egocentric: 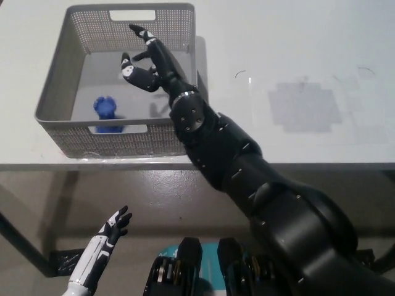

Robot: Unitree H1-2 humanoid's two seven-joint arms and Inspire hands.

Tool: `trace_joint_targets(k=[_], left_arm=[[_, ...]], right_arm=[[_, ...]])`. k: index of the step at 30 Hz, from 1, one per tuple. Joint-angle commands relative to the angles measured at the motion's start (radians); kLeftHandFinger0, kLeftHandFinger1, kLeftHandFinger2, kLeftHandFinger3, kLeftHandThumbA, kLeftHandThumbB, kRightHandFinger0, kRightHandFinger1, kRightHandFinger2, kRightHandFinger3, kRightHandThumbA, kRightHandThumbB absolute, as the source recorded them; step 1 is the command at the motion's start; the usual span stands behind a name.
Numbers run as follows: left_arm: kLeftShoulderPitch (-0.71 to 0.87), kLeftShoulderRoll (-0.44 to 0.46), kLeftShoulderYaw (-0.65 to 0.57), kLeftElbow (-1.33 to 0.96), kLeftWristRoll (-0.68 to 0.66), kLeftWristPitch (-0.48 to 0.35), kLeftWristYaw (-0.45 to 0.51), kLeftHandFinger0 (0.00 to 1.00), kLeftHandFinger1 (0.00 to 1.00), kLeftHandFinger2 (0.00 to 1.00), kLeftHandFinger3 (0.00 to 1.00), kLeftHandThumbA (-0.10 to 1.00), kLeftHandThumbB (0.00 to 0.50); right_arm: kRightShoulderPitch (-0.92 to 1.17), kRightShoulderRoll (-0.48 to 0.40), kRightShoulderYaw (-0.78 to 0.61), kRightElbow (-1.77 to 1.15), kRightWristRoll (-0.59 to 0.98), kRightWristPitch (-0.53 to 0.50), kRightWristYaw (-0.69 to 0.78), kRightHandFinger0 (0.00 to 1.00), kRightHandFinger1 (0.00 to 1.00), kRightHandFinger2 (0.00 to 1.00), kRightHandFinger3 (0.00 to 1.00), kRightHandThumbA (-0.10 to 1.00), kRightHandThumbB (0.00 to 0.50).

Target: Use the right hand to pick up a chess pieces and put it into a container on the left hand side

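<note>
Table carries the grey basket; the right hand hovers inside it, fingers apart, empty. Blue chess piece rests on its floor: placing appears complete, withdrawal is next. Left hand idles below, fingers spread.

White table with one basket

The table carries a grey mesh basket near its front edge, at the left. To the right of the basket, well apart from it, the surface shows a faint grey rectangular patch.
</note>
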Motion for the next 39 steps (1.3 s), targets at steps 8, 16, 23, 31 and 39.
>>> trace_joint_targets(k=[8,16,23,31,39], left_arm=[[-0.016,0.015,-0.004,-0.007,0.009,-0.021,-0.013,1.0,1.0,1.0,1.0,1.0,0.371],[-0.015,0.024,-0.005,-0.017,0.005,-0.008,-0.023,1.0,1.0,1.0,1.0,1.0,0.366],[-0.016,0.025,-0.006,-0.013,0.001,-0.009,-0.026,1.0,1.0,1.0,1.0,1.0,0.388],[-0.021,0.036,-0.004,-0.019,0.014,0.004,-0.024,1.0,1.0,1.0,1.0,1.0,0.374],[-0.023,0.036,0.002,-0.015,0.003,0.007,-0.025,1.0,1.0,1.0,1.0,1.0,0.368]], right_arm=[[-0.045,-0.058,0.038,-0.029,-0.025,0.046,0.142,1.0,1.0,1.0,1.0,1.0,0.472],[-0.008,-0.139,-0.018,-0.22,0.008,-0.048,0.134,1.0,1.0,1.0,1.0,1.0,0.44],[0.221,-0.269,-0.097,-0.929,0.063,0.111,0.22,1.0,1.0,1.0,1.0,1.0,0.378],[0.497,-0.387,-0.206,-1.475,0.157,0.195,0.239,1.0,1.0,1.0,1.0,1.0,0.361],[0.837,-0.424,-0.249,-1.784,0.224,0.186,0.229,1.0,1.0,1.0,1.0,0.99,0.312]])
